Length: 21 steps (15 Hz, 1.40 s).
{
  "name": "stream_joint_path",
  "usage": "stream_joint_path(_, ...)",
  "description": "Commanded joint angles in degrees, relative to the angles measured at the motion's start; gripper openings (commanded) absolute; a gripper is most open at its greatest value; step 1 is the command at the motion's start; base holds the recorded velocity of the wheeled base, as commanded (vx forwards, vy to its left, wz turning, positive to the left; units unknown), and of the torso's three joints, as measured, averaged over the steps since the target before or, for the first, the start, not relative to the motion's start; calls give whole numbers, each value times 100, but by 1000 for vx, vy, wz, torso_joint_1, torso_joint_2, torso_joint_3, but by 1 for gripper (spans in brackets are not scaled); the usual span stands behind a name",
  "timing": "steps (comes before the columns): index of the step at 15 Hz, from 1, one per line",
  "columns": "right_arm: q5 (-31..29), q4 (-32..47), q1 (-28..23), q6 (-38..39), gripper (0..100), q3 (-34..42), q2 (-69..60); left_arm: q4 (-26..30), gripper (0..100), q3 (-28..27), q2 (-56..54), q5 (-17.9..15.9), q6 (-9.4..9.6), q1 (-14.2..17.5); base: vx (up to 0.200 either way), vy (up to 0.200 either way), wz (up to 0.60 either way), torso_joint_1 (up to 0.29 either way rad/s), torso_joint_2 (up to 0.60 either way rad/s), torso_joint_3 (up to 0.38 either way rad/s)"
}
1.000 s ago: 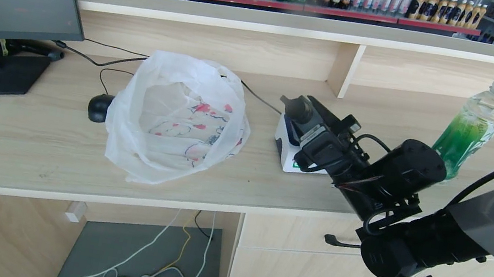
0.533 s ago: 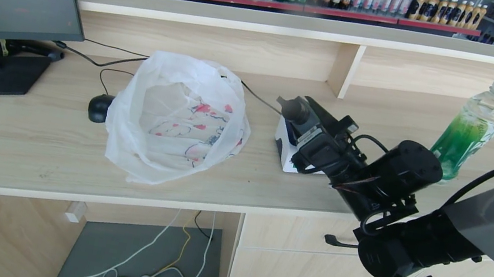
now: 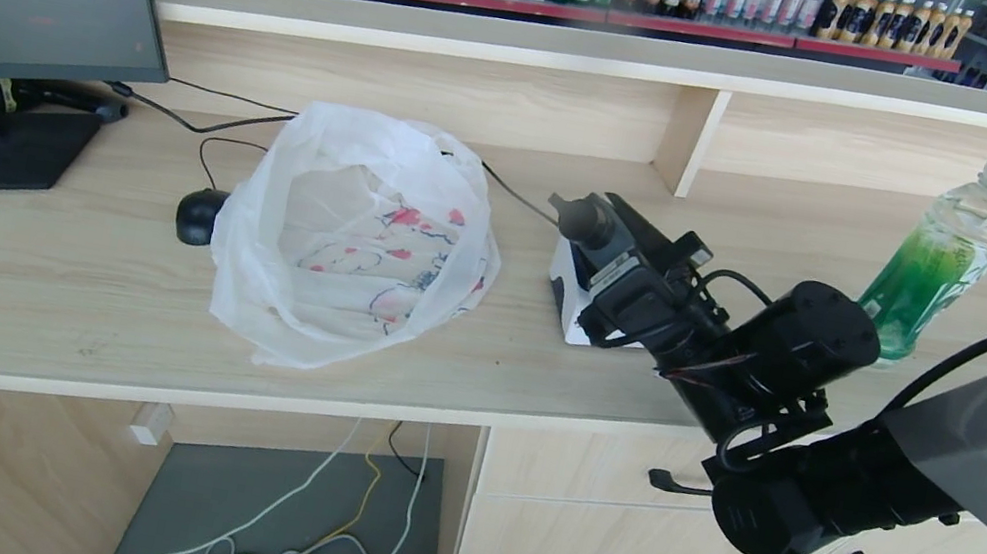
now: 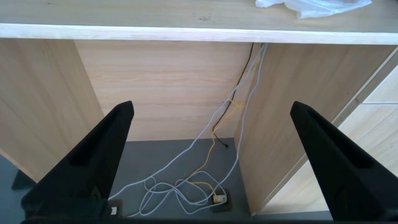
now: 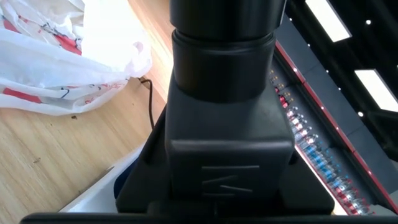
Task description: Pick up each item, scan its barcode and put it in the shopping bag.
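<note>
Over at the right end of the counter (image 3: 46,279), the green bottle (image 3: 949,256) stands upright with its cap on and nothing holding it, well apart from the shopping bag (image 3: 359,233). By my read that item hasn't been picked up, scanned or bagged yet. The bag sits slumped open near the middle of the counter. There's red-and-white stuff showing through the plastic, but I can't tell if it's goods inside or just print on the bag (so no clue how many items are already done). The right gripper (image 3: 619,259) hangs over the white scanner unit (image 3: 562,304), near the bag, with a black round-ended thing (image 3: 583,217) at its tip. That could be a handheld scanner or part of the gripper itself, and whether it's clamped on anything I honestly can't tell. The left gripper (image 4: 211,115) is down below the counter edge, fingers (image 4: 93,162) spread wide with nothing between them, cables (image 4: 186,186) on the floor beyond.
</note>
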Motion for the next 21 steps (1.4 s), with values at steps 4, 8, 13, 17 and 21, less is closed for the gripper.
stream_joint_path(4,-161,-8,125,-9,0,-4,-1,0,100,0,-2,1,2,4,0,0,0,0,0,0)
stream_joint_path(8,-292,-8,125,35,0,-136,-168,0,100,0,-2,1,2,4,0,0,0,0,0,0)
stream_joint_path(13,-1048,-8,354,484,0,-119,-625,0,100,0,-2,1,2,4,0,0,0,0,0,0)
stream_joint_path(17,-1602,-8,468,1275,0,259,-1143,0,100,0,-2,1,2,4,0,0,0,0,0,0)
stream_joint_path(21,-2332,-8,591,2224,0,945,-1706,0,100,0,-2,1,2,4,0,0,0,0,0,0)
